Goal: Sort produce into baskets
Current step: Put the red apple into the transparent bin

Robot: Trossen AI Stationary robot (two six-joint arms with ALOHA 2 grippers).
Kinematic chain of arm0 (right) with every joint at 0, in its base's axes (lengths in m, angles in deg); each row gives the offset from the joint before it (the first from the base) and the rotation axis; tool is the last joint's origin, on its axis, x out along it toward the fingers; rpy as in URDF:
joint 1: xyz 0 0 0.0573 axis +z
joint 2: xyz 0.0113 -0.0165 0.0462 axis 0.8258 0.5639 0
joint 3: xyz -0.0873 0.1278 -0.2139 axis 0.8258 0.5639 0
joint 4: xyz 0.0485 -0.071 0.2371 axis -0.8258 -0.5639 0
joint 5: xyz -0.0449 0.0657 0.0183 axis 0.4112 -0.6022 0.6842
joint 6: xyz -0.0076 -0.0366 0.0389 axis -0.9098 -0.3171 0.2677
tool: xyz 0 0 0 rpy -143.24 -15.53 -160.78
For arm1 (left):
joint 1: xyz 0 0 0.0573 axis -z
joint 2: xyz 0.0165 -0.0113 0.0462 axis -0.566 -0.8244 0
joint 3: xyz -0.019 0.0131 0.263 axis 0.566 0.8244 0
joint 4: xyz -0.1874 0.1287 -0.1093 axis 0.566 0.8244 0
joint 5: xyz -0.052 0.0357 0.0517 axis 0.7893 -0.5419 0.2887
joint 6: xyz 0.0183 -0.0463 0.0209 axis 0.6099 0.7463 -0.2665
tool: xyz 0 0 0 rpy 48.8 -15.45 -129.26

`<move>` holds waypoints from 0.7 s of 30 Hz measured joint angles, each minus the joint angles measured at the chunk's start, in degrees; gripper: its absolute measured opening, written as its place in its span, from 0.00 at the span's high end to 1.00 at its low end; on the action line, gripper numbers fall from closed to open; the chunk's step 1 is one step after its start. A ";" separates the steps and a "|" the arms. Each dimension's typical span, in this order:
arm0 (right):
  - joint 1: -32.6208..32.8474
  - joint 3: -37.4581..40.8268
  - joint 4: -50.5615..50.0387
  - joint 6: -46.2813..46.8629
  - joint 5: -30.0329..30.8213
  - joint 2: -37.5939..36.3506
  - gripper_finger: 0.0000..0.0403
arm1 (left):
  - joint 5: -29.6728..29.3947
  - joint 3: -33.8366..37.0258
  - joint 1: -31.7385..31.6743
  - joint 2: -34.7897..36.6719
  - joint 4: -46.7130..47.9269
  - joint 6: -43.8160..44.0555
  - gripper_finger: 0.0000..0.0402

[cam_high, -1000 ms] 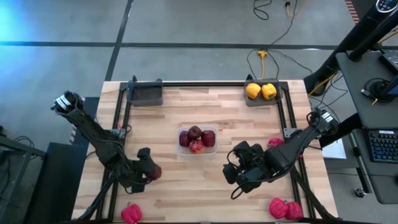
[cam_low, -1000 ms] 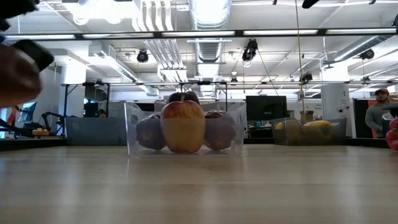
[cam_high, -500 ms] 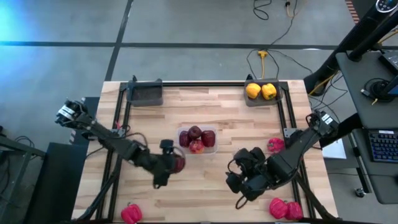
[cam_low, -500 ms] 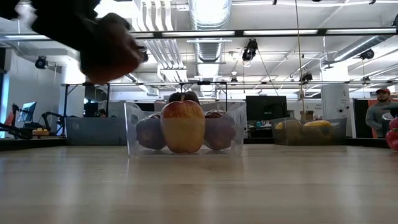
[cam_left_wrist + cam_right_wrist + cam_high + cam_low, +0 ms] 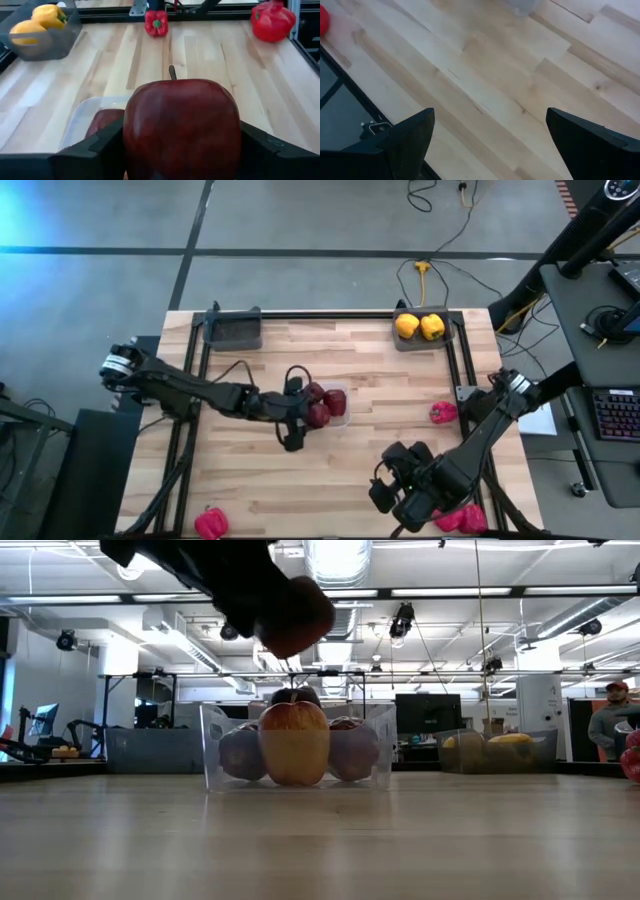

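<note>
My left gripper [image 5: 314, 416] is shut on a dark red apple [image 5: 181, 127] and holds it in the air above the clear container [image 5: 340, 394], which holds several dark red apples [image 5: 294, 743]. In the low view the held apple [image 5: 293, 615] hangs well above the container [image 5: 212, 745]. My right gripper [image 5: 400, 498] is open and empty above the table's near right part, beside two red peppers [image 5: 456, 518]. Two yellow peppers [image 5: 419, 326] lie in the far right grey tray [image 5: 400, 342]. My left gripper pinches the apple's two opposite sides [image 5: 131, 135] between its two fingers [image 5: 95, 150]. The fingers reach in roughly level from the table's left. The apple sits upright with its stem [image 5: 172, 72] up, lifted clear above the container.
An empty dark grey tray [image 5: 233, 329] stands at the far left. One red pepper [image 5: 210, 523] lies at the near left edge and another [image 5: 441, 413] at the right edge. Bare wood lies between the container and the near edge.
My left gripper has carried the apple from the table's near left toward the right and far side, to above the clear container, keeping it lifted. My right gripper has moved toward the near edge, closer to the two red peppers there.
</note>
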 joint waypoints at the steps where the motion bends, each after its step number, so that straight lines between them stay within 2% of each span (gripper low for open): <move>1: -0.02 0.00 -0.02 0.44 0.02 0.23 0.07 | 0.00 0.00 -0.05 -1.17 -0.76 0.06 0.38; 5: -0.10 0.00 -0.06 1.65 0.20 0.52 0.07 | -0.04 -0.31 -1.59 -6.53 -4.94 3.51 0.38; 8: -0.20 0.00 -0.05 2.86 0.22 0.52 0.07 | -0.69 -3.97 -2.70 -9.47 -4.76 5.11 0.38; 12: -0.20 0.00 -0.07 4.36 0.20 0.52 0.07 | -1.05 -9.54 -2.72 -13.74 0.35 4.16 0.37; 16: -0.17 0.00 -0.04 6.18 0.19 0.59 0.07 | -6.85 -13.91 -2.78 -17.60 7.80 4.49 0.36; 21: -0.17 0.00 0.00 7.06 0.20 0.74 0.07 | -9.12 -16.18 -2.81 -19.60 8.93 4.48 0.36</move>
